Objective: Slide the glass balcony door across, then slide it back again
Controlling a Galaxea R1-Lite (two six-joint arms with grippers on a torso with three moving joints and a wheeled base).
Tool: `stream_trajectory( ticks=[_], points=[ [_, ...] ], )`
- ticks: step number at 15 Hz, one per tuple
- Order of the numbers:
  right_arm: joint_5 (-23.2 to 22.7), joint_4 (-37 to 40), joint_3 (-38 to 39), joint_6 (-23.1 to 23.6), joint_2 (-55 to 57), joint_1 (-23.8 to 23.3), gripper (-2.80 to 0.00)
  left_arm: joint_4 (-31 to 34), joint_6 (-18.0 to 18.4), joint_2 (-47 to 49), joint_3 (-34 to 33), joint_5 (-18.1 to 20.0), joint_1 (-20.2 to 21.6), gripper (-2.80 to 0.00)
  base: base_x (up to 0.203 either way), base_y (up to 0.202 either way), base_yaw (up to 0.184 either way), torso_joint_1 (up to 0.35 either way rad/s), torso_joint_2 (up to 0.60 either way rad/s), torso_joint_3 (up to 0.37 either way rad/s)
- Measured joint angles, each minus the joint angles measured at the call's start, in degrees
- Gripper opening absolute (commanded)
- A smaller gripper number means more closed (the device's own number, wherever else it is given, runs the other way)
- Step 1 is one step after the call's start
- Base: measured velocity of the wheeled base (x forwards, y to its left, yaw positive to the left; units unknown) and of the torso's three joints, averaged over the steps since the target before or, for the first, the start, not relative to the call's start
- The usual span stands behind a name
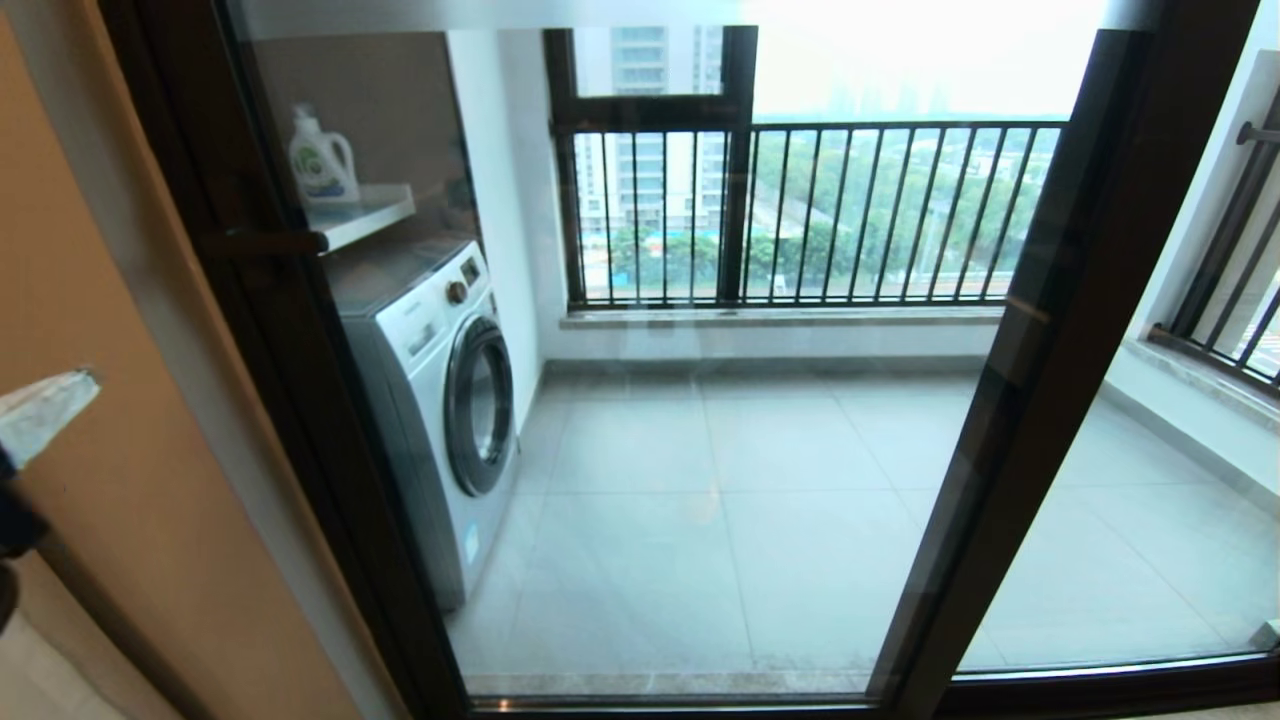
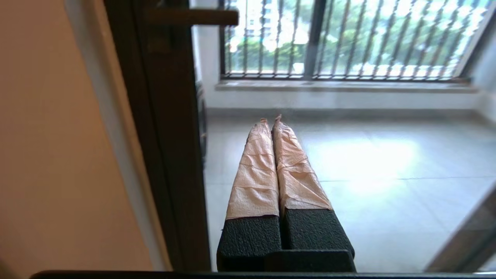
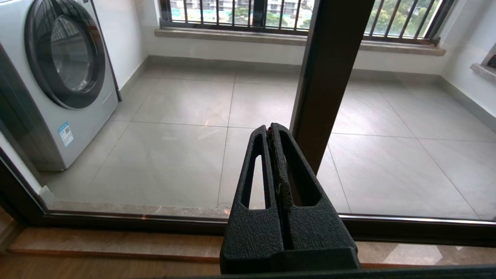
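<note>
Balcony behind the glass balcony door (image 1: pixel 700 450): both claws pressed closed, empty

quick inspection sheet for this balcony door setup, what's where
surface: tiled balcony floor behind the glass, wooden step indoors.
job's things: glass balcony door across the opening, lever handle on its left stile, untouched.
clutter: washing machine on the balcony's left; detergent bottle on a shelf above it.
grippers: left gripper shut, below the handle, holding nothing; right gripper shut, facing the middle stile, holding nothing.
cables: nothing seen.
surroundings: barred window, orange wall at left.
</note>
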State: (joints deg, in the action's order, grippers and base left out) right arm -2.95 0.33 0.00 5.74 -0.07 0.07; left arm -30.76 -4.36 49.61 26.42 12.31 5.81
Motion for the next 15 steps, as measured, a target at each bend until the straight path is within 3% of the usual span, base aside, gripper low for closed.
stream_trajectory(
  ticks=[3,5,8,10,12,15],
  points=[
    [0.0,0.0,0.0,0.0,0.0,0.0,-2.8,25.7,-3.0,-17.2,7.0,6.6,0.2,-2.8,0.0,0.0,0.0,0.0,0.0,0.0],
    [0.0,0.0,0.0,0.0,0.0,0.0,-2.8,37.7,-3.4,-25.6,8.9,9.8,-0.5,-2.8,0.0,0.0,0.0,0.0,0.0,0.0],
    [0.0,0.0,0.0,0.0,0.0,0.0,-2.8,53.1,-1.7,-33.6,12.7,11.3,-5.9,-2.8,0.0,0.0,0.0,0.0,0.0,0.0],
    [0.0,0.0,0.0,0.0,0.0,0.0,-2.8,56.6,-1.0,-37.8,12.4,8.5,-6.3,-2.8,0.0,0.0,0.0,0.0,0.0,0.0],
    [0.0,0.0,0.0,0.0,0.0,0.0,-2.8,56.7,3.0,-43.1,8.1,4.3,-6.0,-2.8,0.0,0.0,0.0,0.0,0.0,0.0],
    [0.0,0.0,0.0,0.0,0.0,0.0,-2.8,49.0,10.9,-47.9,-6.2,-4.7,-5.9,-2.8,0.0,0.0,0.0,0.0,0.0,0.0]
  ],
)
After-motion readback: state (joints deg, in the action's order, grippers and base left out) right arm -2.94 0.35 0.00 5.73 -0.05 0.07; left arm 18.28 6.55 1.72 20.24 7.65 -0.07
